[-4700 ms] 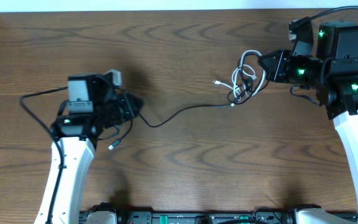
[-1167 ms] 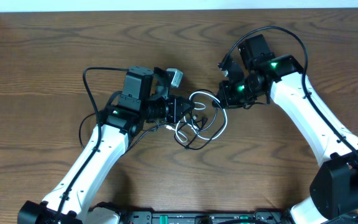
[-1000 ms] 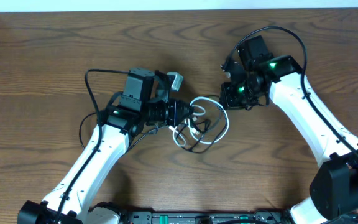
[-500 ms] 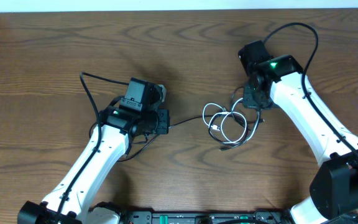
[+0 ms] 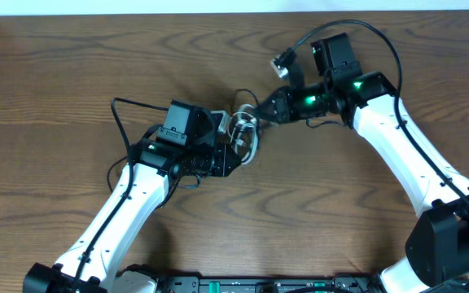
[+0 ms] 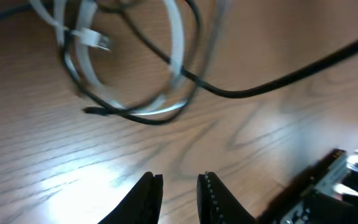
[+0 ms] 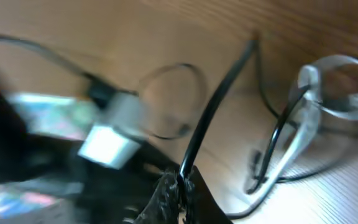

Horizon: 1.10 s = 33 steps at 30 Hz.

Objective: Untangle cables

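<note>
We judge the untangling barely begun: the white cable (image 6: 178,43) and black cable (image 7: 219,102) hang looped through each other in one knot above the counter (image 5: 72,81), just ahead of the left pincer (image 6: 179,186). That pincer stands narrow and empty, apart from the loops. The right pincer (image 7: 180,180), across the knot from the left pincer, is clamped on the black cable. Left for us: drawing the two cables apart

White arm shells (image 5: 129,203), black joint housings (image 5: 181,126), green lights (image 5: 357,84), looping black wires (image 5: 355,24), black-fingered left claw (image 6: 178,186)
</note>
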Available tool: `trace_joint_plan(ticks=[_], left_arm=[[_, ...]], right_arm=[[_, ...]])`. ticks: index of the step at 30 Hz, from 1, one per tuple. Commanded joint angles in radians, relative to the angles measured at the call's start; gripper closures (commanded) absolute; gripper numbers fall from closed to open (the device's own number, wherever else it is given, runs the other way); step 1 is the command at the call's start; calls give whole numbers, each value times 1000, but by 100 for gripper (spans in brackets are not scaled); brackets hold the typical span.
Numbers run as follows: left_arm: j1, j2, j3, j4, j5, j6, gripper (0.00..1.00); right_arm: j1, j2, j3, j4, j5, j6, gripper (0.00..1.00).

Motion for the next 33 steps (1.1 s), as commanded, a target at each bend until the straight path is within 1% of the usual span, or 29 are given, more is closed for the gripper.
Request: trace_joint_plan(ticks=[1,3,4,5,7,8,11,13,14,16,18,19,21,22,24,25,28,30,33], left_arm=[[3,-13,9,29,95,6,73],[3,-13,9,57,143,6,65],[3,-13,9,81,180,6,54],[3,-13,9,97,197,6,49],[2,-13,9,113,201,6,43],[3,-13,9,124,200,6,41],[3,-13,9,130,168,6,39],[3,-13,8,129,106,6,39],[3,-13,8,129,68,6,39],[3,-13,8,129,26,6,39],[3,-13,8,129,-26,6,39],[3,-13,8,126,-120,6,39],[3,-13,8,119,-208,6,39],[3,-13,8,112,-269,6,39],[3,-13,8,99,-340,6,39],[3,-13,8,91,-377,6,39],[3,-13,8,57,-494,5,39],[3,-13,8,40,-531,5,39],[3,-13,8,29,-529,5,38]], right_arm=[[5,2,10,59,-241,22,99],[5,2,10,109,-263,61,99],[5,2,10,159,-274,103,99],[5,2,10,193,-282,134,99],[5,2,10,263,-305,191,99],[6,2,10,327,-326,245,99],[13,2,10,446,-359,336,99],[25,2,10,518,-359,400,99],[34,2,10,551,-359,420,99],[41,2,10,563,-358,420,99],[45,2,10,561,-353,420,99],[46,2,10,555,-325,446,99],[45,1,10,509,-259,465,99],[44,1,10,458,-201,462,99],[43,0,10,362,-98,434,99],[43,0,11,289,-18,401,99],[43,-2,11,144,119,320,99],[43,-8,11,85,161,278,99],[43,-30,11,56,172,249,99]])
